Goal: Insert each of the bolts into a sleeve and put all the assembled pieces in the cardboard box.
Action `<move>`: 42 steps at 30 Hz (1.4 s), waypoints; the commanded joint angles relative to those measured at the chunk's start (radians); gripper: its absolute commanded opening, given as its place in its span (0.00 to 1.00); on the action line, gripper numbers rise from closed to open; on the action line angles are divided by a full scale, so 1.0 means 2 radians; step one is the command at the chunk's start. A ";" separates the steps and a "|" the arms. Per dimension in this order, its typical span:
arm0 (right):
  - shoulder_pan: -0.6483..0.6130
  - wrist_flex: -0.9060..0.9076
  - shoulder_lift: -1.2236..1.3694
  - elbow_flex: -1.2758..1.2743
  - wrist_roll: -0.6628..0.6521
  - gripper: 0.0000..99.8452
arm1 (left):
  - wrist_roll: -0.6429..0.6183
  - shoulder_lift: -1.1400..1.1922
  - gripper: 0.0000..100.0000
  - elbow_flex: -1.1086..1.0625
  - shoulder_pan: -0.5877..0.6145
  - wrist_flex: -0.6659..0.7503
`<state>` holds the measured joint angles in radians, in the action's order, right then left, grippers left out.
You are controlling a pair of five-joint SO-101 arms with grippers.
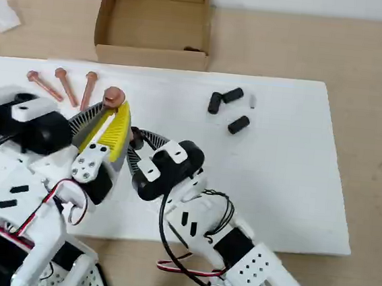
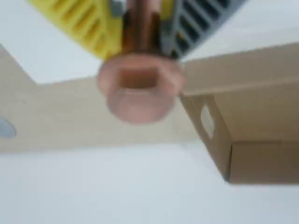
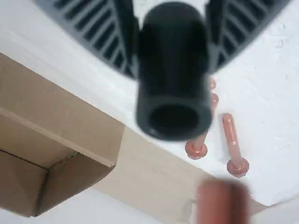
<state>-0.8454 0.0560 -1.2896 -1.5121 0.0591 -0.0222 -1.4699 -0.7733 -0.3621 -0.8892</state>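
Note:
My left gripper, with one yellow and one grey finger, is shut on a copper bolt by its shank; the head points toward the left wrist camera. Just beside it, my right gripper is shut on a black sleeve, open end facing outward. The held bolt's blurred shank tip lies a little off from that opening. Three loose bolts lie on the white sheet at the back left. Three loose sleeves lie at the back middle.
The open cardboard box stands behind the sheet on the wooden table, with a small dark piece in its near right corner. A white scrap lies at the far left. Both arm bases are at the front.

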 commanded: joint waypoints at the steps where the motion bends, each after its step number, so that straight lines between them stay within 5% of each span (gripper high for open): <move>1: -0.007 -0.013 0.001 0.006 -0.002 0.01 | -0.002 0.000 0.01 0.002 -0.005 0.009; 42: -0.006 -0.013 0.001 0.007 -0.002 0.01 | -0.002 -0.001 0.01 -0.011 -0.002 0.014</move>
<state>-0.8454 0.0560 -1.2896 -1.5121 0.0591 -0.0222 -1.4699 -0.8255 -0.3621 -0.9060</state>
